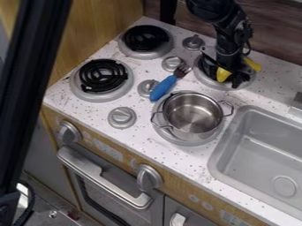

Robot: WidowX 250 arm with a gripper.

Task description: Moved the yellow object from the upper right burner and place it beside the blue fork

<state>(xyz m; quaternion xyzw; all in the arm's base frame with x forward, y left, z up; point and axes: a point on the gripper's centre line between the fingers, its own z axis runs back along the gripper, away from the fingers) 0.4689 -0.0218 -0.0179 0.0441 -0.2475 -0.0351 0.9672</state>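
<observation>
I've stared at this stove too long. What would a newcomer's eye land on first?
Likely the blue fork, lying slantwise mid-stovetop, just beyond the shiny metal pot. Next, the yellow object at the upper right burner, bright against the black gripper.

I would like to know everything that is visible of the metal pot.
The metal pot is round, silver and shiny, lidless, with two thin, angular loop handles on opposite sides. It stands upright on the lower right burner, and I see nothing inside it. The blue fork lies close beside it; I cannot tell if they touch.
</observation>
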